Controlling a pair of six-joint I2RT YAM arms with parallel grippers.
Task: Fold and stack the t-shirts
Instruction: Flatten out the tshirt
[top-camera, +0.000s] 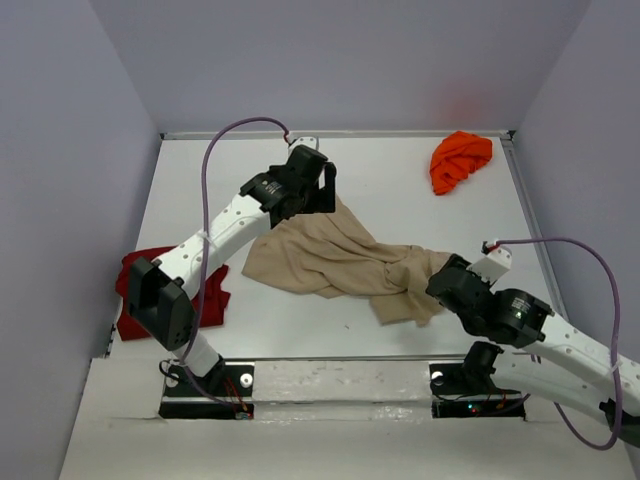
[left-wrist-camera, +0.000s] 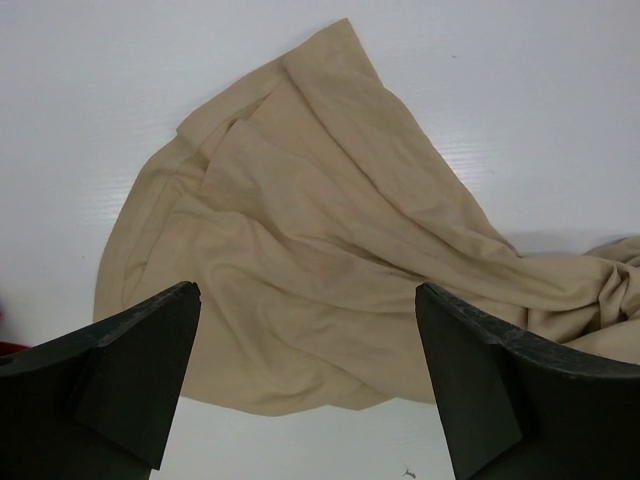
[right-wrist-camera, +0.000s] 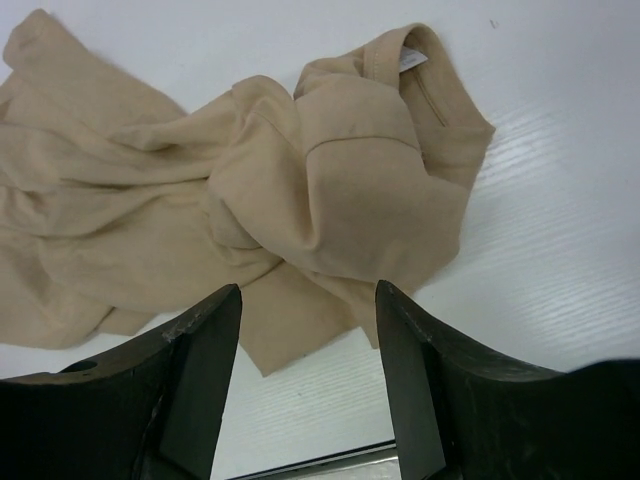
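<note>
Item: my right claw. Two dark fingers fill the bottom of the right wrist view. They stand partly apart and are clamped on nothing. A loose flap of the tan t-shirt reaches down into the gap, with bare table beside it.

Item: my left claw. The jaws are spread as wide as they go and hold nothing. It hangs over the far end of the same shirt.

Item: tan t-shirt. It lies crumpled and twisted across the middle of the table. Its collar, with a white label, is at the right end just beyond my right claw.

Item: orange t-shirt. It is bunched in the far right corner, near the right wall and well apart from both claws.

Item: dark red t-shirt. It sits at the table's left edge, near the front.

Open room: there is bare table between the tan shirt and the back wall. A narrower strip runs between that shirt and the near rail.

Hidden or unclear: my left arm crosses over the dark red shirt and covers part of it. The tan shirt's sleeves are lost in its folds. I cannot tell whether the flap touches my right fingers. My right arm runs off the frame's edge.

Surface and room: the tabletop is white with a faint ribbed grain. Pale grey-lilac walls close it on three sides. A purple cable loops above my left arm.
</note>
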